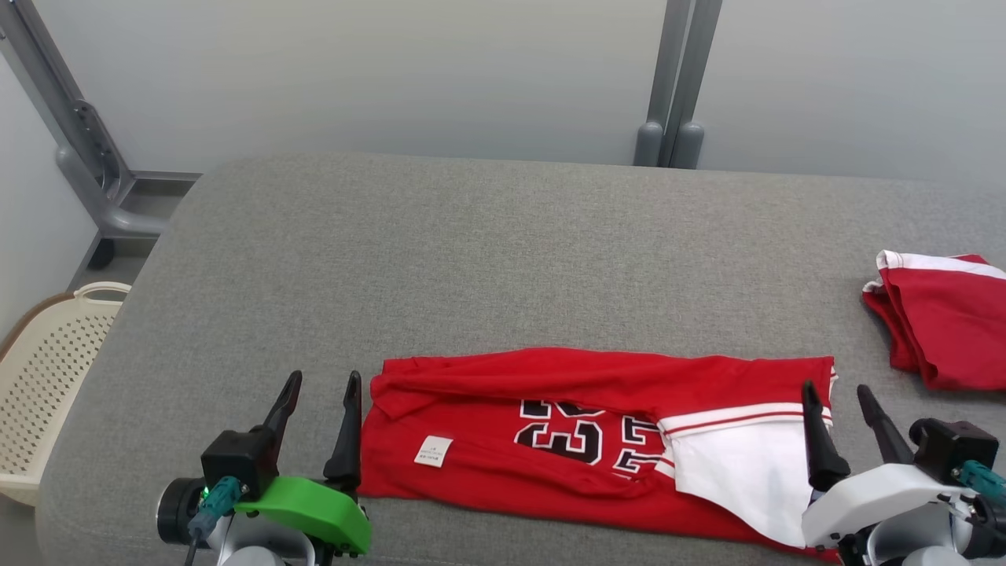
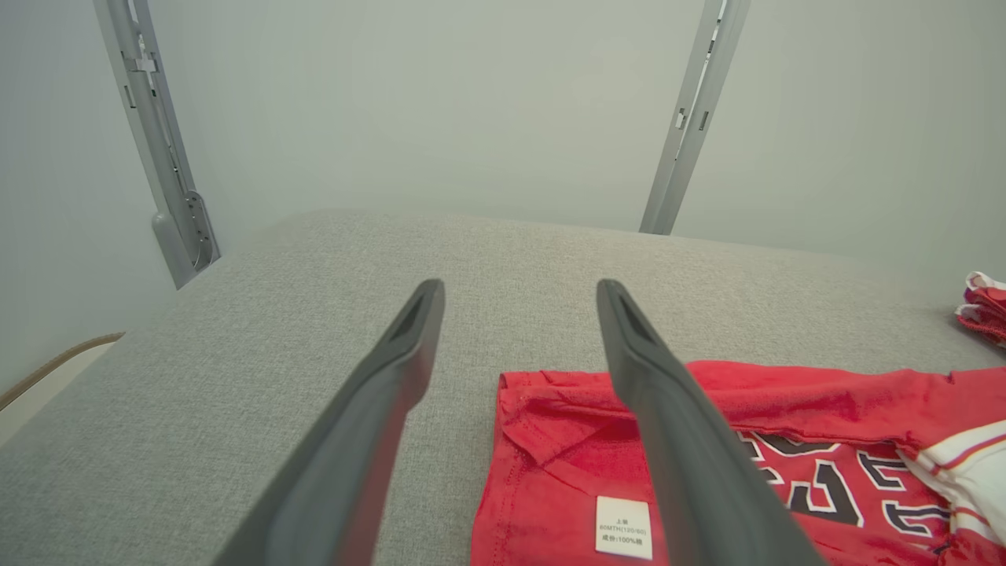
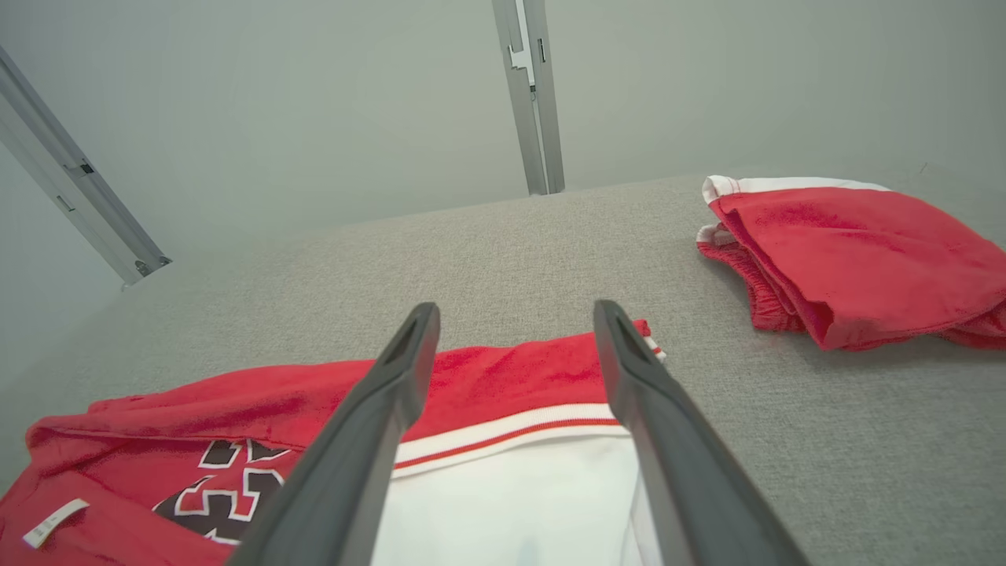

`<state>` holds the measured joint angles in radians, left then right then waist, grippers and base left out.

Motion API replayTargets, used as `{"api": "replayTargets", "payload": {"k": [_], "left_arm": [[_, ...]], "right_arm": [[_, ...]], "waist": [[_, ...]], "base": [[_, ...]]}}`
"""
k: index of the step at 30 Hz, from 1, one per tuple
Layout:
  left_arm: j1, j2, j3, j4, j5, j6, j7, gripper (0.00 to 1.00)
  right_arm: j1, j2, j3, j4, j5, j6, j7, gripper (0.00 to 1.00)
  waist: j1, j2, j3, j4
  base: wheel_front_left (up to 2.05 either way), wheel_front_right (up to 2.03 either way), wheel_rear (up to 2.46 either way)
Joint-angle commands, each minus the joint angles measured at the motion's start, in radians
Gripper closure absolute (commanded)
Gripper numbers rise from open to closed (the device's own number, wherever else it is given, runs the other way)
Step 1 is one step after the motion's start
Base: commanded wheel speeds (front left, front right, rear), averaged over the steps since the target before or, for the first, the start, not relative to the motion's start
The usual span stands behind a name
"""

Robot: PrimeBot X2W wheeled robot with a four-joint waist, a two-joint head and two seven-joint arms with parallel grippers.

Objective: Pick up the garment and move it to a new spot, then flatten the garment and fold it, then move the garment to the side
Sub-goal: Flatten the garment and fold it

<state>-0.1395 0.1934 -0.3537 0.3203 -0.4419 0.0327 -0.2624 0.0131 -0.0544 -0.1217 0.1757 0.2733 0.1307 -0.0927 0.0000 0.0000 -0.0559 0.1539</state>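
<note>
The garment (image 1: pixel 550 393) is a red jersey with black-and-white numbers, a white label and a white panel. It lies as a long flat band near the front of the grey padded surface (image 1: pixel 471 251). My left gripper (image 1: pixel 324 379) stands open just off its left end, nothing between the fingers; the left wrist view has the garment (image 2: pixel 566 440) under and right of that gripper (image 2: pixel 519 287). My right gripper (image 1: pixel 835 388) stands open over the right end, above the white panel. In the right wrist view, red cloth and white trim of the garment (image 3: pixel 236 401) lie between and below the open gripper (image 3: pixel 515 308).
A second red garment with white trim (image 1: pixel 943 314) lies bunched at the right edge, also in the right wrist view (image 3: pixel 849 251). A cream perforated basket (image 1: pixel 47 369) stands on the floor at the left. Grey posts (image 1: pixel 676 79) rise behind the surface.
</note>
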Motion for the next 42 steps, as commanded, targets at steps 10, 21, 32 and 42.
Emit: {"api": "replayTargets", "payload": {"k": [10,21,32,42], "left_arm": [[0.031,-0.022,0.033,0.007,0.049,-0.025,-0.002,0.00],[0.010,-0.045,0.028,0.034,0.094,-0.049,-0.002,0.00],[0.007,-0.066,0.040,0.049,0.113,-0.066,-0.002,0.00],[-0.048,-0.088,0.053,0.028,0.139,-0.086,-0.002,0.00]], "right_arm": [[-0.005,0.001,0.013,0.041,-0.045,0.000,-0.023,0.00],[-0.039,-0.001,-0.059,0.001,-0.072,0.000,0.232,0.00],[-0.071,-0.027,-0.171,-0.069,-0.130,0.000,0.622,0.00],[-0.232,-0.002,-0.231,0.091,-0.181,0.000,0.824,0.00]], "waist": [[0.0000,0.0000,0.003,-0.009],[0.0000,0.0000,0.011,-0.006],[0.0000,0.0000,0.033,-0.001],[0.0000,0.0000,0.123,0.024]], "base": [[0.00,0.00,0.00],[0.00,0.00,0.00],[0.00,0.00,0.00],[0.00,0.00,0.00]]}}
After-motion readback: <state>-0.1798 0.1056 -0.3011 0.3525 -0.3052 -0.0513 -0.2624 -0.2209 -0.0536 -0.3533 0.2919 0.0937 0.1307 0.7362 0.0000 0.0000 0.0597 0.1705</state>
